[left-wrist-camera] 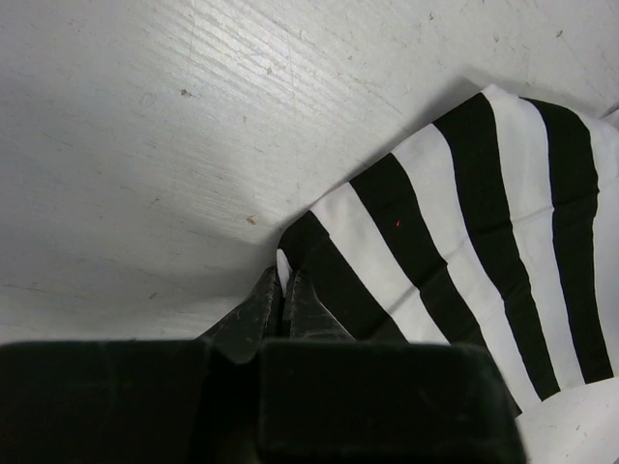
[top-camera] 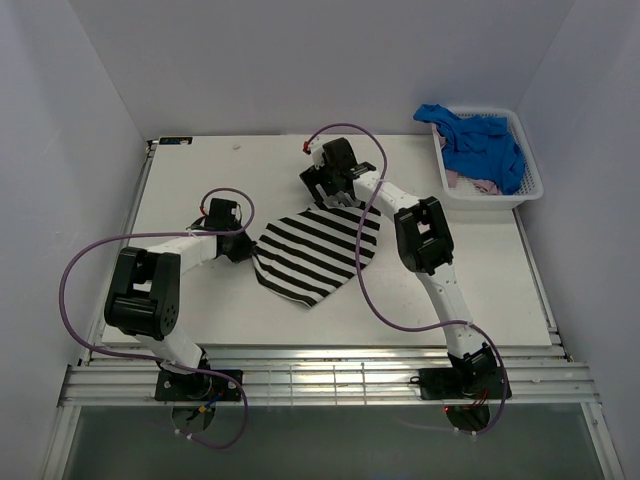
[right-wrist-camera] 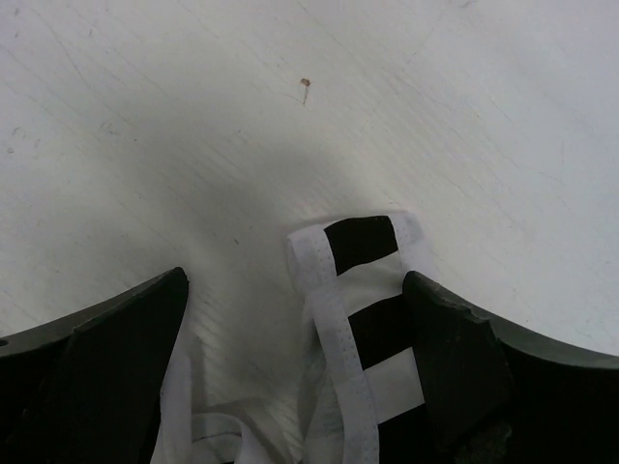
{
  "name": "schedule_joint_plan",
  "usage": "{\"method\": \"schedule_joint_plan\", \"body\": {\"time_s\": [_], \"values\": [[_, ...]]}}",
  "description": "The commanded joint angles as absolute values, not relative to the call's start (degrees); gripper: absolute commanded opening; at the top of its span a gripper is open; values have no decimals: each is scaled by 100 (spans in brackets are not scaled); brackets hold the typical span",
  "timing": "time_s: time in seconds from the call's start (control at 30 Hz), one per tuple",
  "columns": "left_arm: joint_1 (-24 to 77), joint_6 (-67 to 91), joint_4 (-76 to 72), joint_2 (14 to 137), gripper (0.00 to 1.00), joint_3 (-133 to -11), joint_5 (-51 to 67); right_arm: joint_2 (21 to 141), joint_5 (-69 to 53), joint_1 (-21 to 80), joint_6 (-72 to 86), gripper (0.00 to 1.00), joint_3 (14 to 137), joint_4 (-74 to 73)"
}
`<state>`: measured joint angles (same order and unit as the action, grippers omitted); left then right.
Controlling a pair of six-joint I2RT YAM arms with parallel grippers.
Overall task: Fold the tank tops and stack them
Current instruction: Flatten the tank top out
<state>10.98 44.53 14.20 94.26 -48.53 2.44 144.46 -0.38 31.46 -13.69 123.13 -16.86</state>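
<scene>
— Where does the striped tank top [top-camera: 318, 252] lie?
— Flat in the middle of the table [top-camera: 200, 190]. Its long axis runs diagonally, straps toward the far right corner and hem toward the near left.
— And the others?
— The blue top [top-camera: 480, 148] and pink top [top-camera: 478, 184] are heaped in the basket [top-camera: 490, 200] at the far right corner.
— The grippers?
— The left gripper [left-wrist-camera: 285, 290] pinches the hem's left corner. The right gripper [right-wrist-camera: 295, 280] stands spread, straddling a strap [right-wrist-camera: 363, 242].

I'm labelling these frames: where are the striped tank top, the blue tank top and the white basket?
striped tank top [top-camera: 318, 252]: top view, middle of cloth.
blue tank top [top-camera: 482, 148]: top view, bunched middle.
white basket [top-camera: 492, 201]: top view, near wall.
</scene>
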Motion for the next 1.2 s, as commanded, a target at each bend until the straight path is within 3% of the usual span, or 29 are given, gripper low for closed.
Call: {"method": "schedule_joint_plan", "body": {"time_s": [0.0,0.07,0.1,0.17,0.2,0.27,0.3,0.33,0.53,0.63,0.87,1.17], "values": [[1116,4315,1925,9492,0,-4843,132,14607,333,3120,-1310,93,12489,-1380],[1108,4324,1942,9466,0,-4878,88,14660,421,3120,-1318,87,12480,-1389],[1116,4324,1942,9457,0,-4895,88,14695,500,3111,-1301,76,12472,-1363],[1116,4307,1986,9457,0,-4939,88,14756,597,3111,-1266,64,12524,-1380],[1116,4307,1995,9466,0,-4983,88,14748,737,3111,-1257,50,12551,-1336],[1116,4280,2039,9466,0,-5045,-166,14765,791,3103,-1239,38,12568,-1222],[1108,4272,2065,9466,0,-5106,-219,14757,835,3085,-1231,17,12647,-1222],[1107,4263,2083,9457,0,-5159,-272,14731,905,3094,-1213,8,12665,-1187],[1108,4087,2398,9151,0,-5878,-878,14081,1169,2962,-792,8,12578,-748],[1116,4025,2496,8808,0,-6221,-1335,13186,1195,2804,-335,8,11940,-370],[1116,3876,2619,7279,0,-6477,-1977,10201,1643,2400,307,8,9655,500],[1107,3788,2839,5002,0,-6987,-2715,7141,2890,2136,449,8,8148,589]]}}
